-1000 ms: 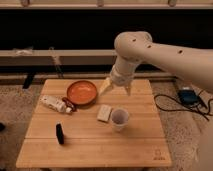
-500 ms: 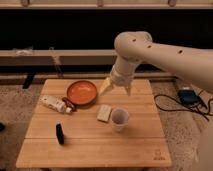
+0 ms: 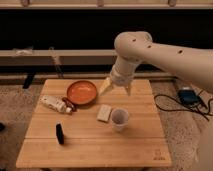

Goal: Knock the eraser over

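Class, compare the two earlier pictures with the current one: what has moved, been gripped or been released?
Nothing has visibly changed. The gripper still hangs open and empty above the back of the table, just right of the orange bowl. The eraser remains at the front left, untouched.

One raised view, looking down across the table point(image 3: 100, 147).
The single camera stands back from the table's near edge, above it, facing the dark wall point(image 3: 75, 30) beyond the gripper point(image 3: 117, 89); the whole top fits in view. The gripper hangs over the far half, near the view's middle.
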`<state>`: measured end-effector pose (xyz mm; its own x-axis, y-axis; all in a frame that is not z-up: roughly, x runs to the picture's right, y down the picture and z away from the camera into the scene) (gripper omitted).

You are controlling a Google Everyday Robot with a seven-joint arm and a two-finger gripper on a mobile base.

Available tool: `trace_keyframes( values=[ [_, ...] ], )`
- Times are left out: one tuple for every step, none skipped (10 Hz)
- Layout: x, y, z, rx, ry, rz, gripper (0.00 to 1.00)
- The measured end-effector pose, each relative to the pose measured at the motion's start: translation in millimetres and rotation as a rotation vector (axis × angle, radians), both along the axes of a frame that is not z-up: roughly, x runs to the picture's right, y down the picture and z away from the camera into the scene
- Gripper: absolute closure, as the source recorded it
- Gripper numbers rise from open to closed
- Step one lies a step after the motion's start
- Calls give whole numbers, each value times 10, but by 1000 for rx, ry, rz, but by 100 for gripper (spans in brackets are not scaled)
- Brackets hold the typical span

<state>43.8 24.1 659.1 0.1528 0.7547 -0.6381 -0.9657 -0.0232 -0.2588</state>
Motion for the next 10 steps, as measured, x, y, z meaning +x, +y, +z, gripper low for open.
trace_keyframes(
  values=[
    [0, 0, 0, 0, 0, 0, 20],
    [0, 0, 0, 0, 0, 0, 20],
    [0, 0, 0, 0, 0, 0, 20],
    [0, 0, 0, 0, 0, 0, 20],
    [0, 0, 0, 0, 0, 0, 20],
    [0, 0, 0, 0, 0, 0, 20],
    [0, 2, 0, 0, 0, -1, 20],
    [8, 5, 2, 5, 7, -7, 20],
    [-13, 35, 22, 22, 11, -25, 20],
    [-87, 91, 48, 36, 8, -43, 20]
  ],
)
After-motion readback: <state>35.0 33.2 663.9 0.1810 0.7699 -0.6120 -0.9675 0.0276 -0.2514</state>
